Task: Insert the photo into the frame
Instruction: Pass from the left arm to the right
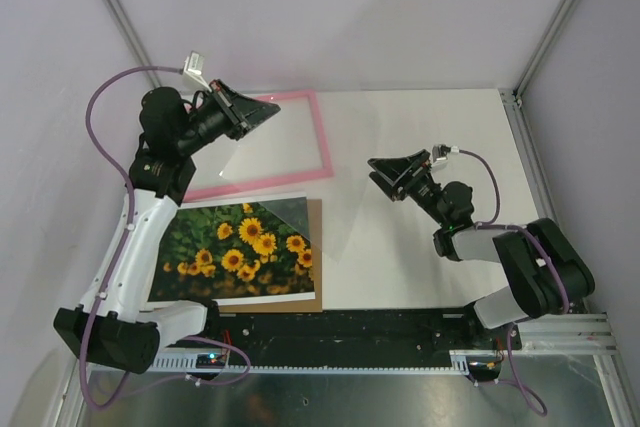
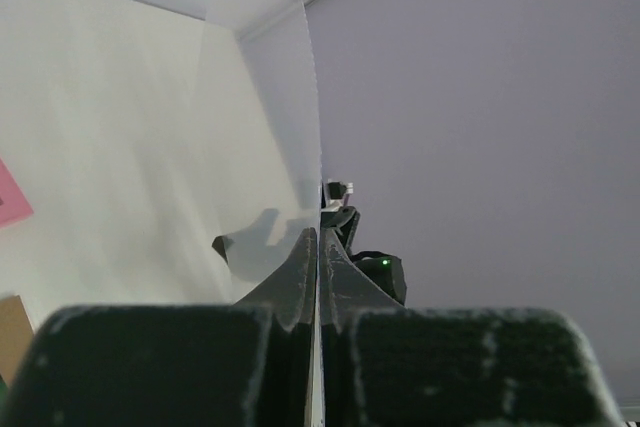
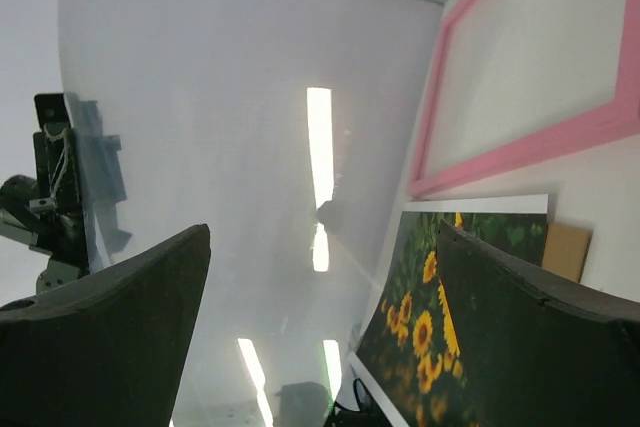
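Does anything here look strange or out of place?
Yes. The left gripper pinches a clear sheet, held up off the table by the frame. It is nearly invisible: its edge in the left wrist view and light reflections in the right wrist view give it away.

A: Walls?
B: Pale grey-lilac wall panels on three sides, aluminium posts at the back corners.
A: Surface?
B: White matte worktop; black rail along the near edge, bare metal sheet below it.
A: Light?
B: Even, soft shadows. Bright strips in the right wrist view, probably ceiling lamps reflected, hard to tell. In the left wrist view plain wall fills the right half.
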Tool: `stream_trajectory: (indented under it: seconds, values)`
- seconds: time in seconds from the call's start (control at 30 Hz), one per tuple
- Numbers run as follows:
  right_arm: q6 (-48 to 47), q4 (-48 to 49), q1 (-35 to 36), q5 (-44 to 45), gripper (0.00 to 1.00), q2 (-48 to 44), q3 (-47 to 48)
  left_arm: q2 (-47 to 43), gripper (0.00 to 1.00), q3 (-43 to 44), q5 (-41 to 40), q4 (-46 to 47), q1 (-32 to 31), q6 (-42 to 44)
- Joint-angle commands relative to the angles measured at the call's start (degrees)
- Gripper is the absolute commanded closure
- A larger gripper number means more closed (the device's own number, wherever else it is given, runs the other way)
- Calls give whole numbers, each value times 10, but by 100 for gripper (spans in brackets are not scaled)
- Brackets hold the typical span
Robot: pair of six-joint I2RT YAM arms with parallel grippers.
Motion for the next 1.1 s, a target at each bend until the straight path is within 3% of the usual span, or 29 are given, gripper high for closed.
stream_trajectory:
  seconds: [0.0, 0.83, 1.07]
  values:
    - [41, 132, -8, 7, 1, 28, 5, -1, 100, 36, 15, 46, 12, -35]
    - [103, 190, 35, 1, 1, 41, 102, 8, 100, 37, 70, 89, 43, -82]
    - [112, 193, 30, -34, 2, -9, 104, 1, 100, -15, 138, 154, 85, -123]
